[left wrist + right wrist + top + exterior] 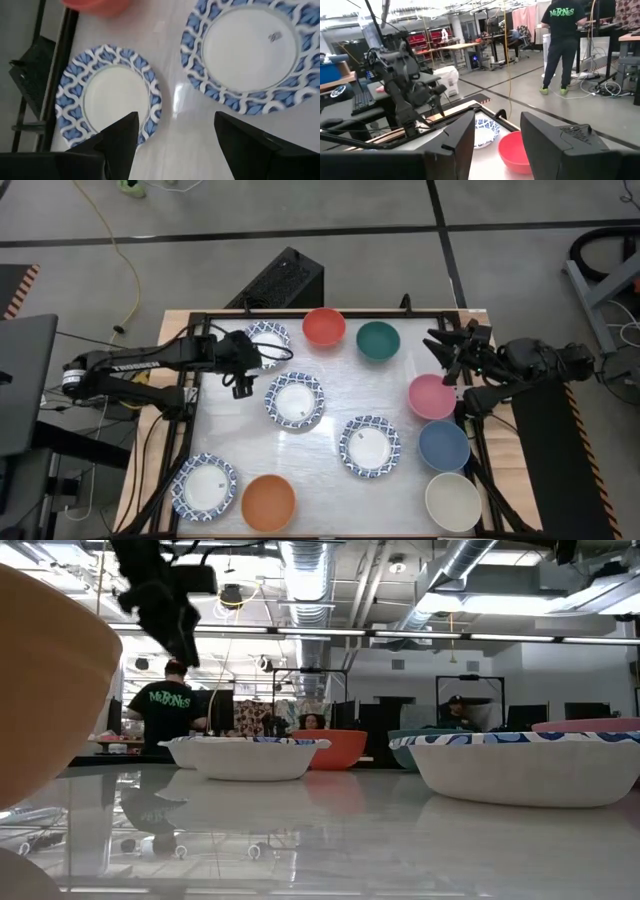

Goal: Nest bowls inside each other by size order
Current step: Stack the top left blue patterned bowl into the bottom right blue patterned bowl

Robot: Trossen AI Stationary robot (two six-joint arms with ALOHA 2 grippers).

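- The left claw (243,387) hangs open above the table (330,395), between two patterned bowls (107,100), apparently lining up a pick.
- The right claw (445,350) hovers open and empty near the pink bowl (432,396).
- All ten bowls sit apart, none nested: blue-and-white rims, plain red (324,326), teal (378,340).

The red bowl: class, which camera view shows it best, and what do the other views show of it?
The high view: the red bowl shows whole, from above, at the table's far edge beside the teal bowl. The right wrist view shows most of it, cut by that gripper's fingers; the left wrist view only a blurred edge; the low view its side behind a patterned bowl.
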